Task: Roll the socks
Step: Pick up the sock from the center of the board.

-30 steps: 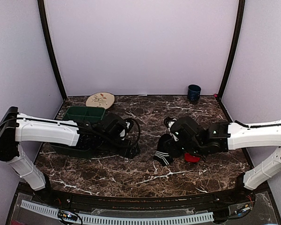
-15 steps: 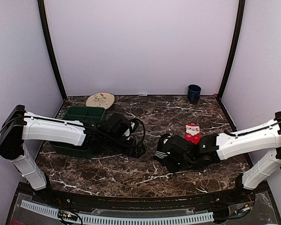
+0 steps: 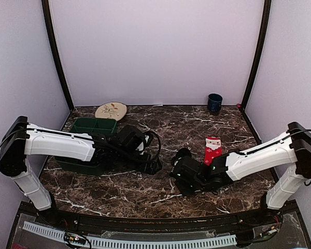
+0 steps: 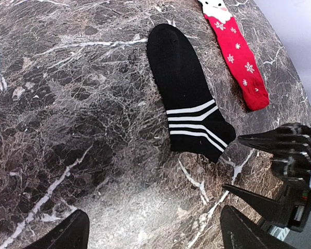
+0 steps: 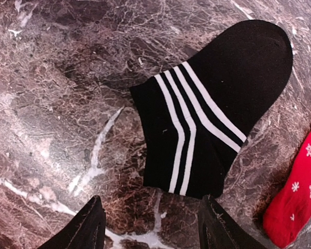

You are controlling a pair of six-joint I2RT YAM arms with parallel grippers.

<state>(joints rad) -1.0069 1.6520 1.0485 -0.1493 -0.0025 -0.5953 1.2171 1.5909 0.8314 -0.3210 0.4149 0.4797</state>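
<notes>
Now: black sock (image 4: pixel 189 104), red sock (image 4: pixel 238 62) on table (image 3: pixel 119 188), outside green bin (image 3: pixel 87 124).

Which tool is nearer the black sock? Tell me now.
Right. The right tool sits open just off the striped cuff of the black sock; the left tool hovers open farther back.

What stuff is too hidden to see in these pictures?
Black sock: in the top view, mostly hidden under the right arm.
Red sock: right wrist view, cut off by the right edge; left wrist view, its top cut off by the upper edge.
Green tray: top view, near side behind the left arm.
Plate: top view, its drawing too small.
</notes>
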